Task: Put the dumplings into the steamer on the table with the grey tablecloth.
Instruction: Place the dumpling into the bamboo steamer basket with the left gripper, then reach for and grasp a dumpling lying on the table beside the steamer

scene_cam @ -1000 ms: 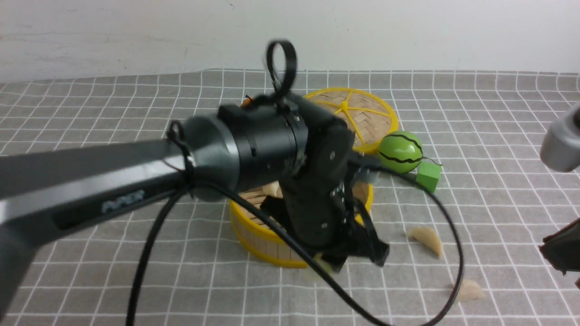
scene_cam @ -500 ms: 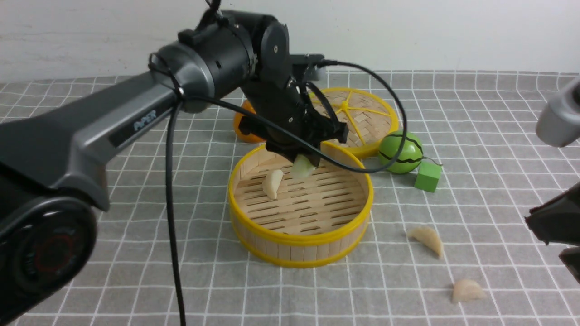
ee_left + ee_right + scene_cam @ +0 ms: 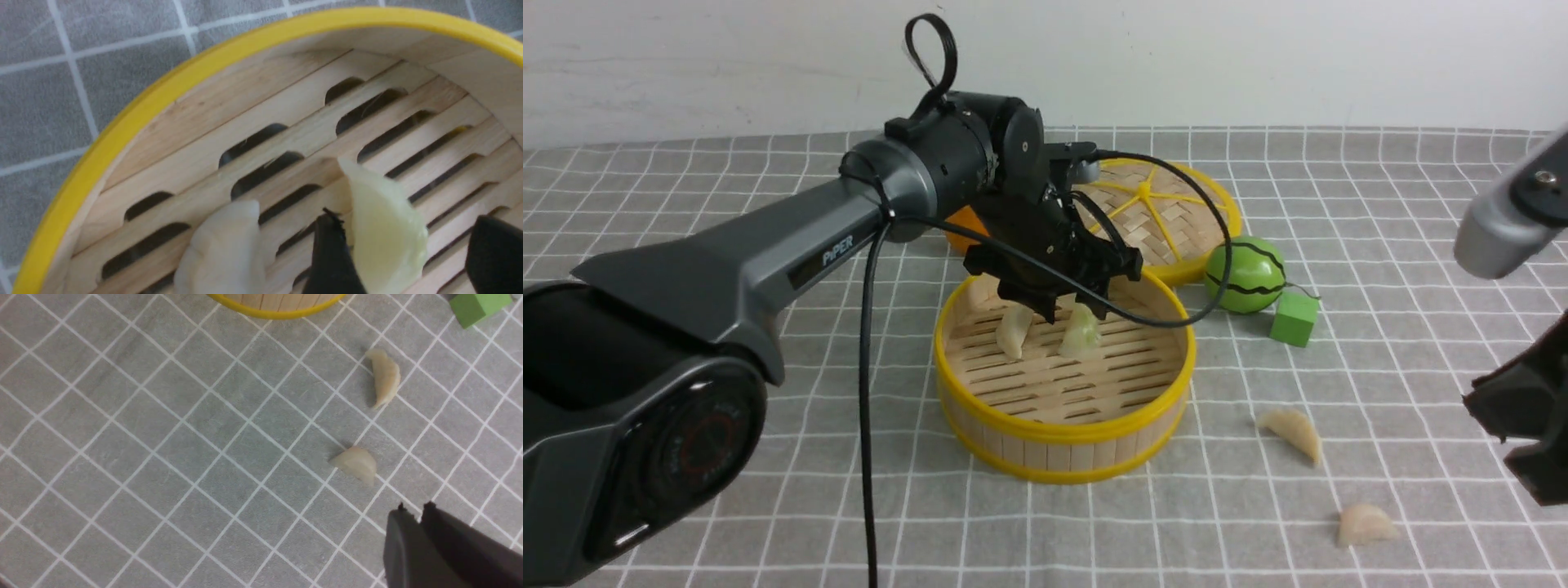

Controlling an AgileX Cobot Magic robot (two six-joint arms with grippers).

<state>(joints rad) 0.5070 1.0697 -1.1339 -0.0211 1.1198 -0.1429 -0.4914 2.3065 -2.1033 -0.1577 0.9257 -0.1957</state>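
The left claw (image 3: 1068,309) had just let go of the greenish dumpling (image 3: 388,228). Half a second earlier it gripped that dumpling above the steamer (image 3: 1066,453); now its fingers stood apart on either side of it, and the dumpling lay on the slats near a pale dumpling (image 3: 1014,330). That seemed to bring the job to the halfway mark, with lifting clear the likely next move, taking care not to nudge either one.

The right claw (image 3: 414,510) held nothing, its tips parted by only a narrow gap.

Of four dumplings, two were inside the steamer and two lay outside on the grey tablecloth (image 3: 849,490): one curved dumpling (image 3: 1291,433) and one half-moon dumpling (image 3: 1365,524), nearer the robot. There was one steamer, one woven lid (image 3: 1176,214), one striped green melon (image 3: 1246,275), one green block (image 3: 1294,318) and one orange object (image 3: 965,225), partly hidden behind the left arm.
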